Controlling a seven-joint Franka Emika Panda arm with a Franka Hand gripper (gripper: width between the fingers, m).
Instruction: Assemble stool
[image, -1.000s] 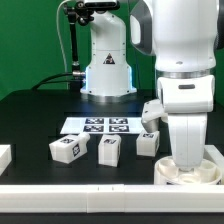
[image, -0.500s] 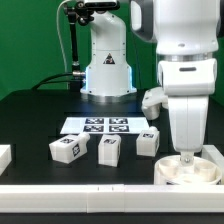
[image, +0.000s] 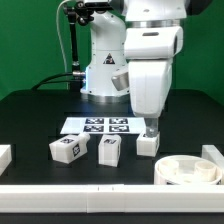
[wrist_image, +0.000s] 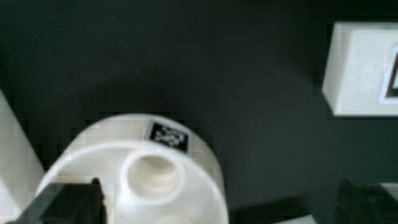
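The round white seat (image: 190, 170) lies at the front on the exterior view's right. Three white tagged legs stand in a row: left leg (image: 67, 149), middle leg (image: 109, 150), right leg (image: 147, 144). My gripper (image: 151, 127) hangs just above the right leg, empty. In the wrist view the round seat (wrist_image: 151, 165) shows from above with a round hole and a small tag. It lies by the left of my two dark fingertips (wrist_image: 63, 200). My gripper (wrist_image: 214, 205) is open, jaws wide apart and not touching the leg.
The marker board (image: 105, 125) lies behind the legs and shows in the wrist view (wrist_image: 365, 70). A long white rail (image: 100, 190) runs along the front, with white blocks at the left (image: 5, 155) and right (image: 212, 155). The robot base (image: 105, 70) stands at the back.
The arm has moved from over the seat toward the exterior view's left and now hangs over the right leg. The seat is left uncovered. The legs have not moved.
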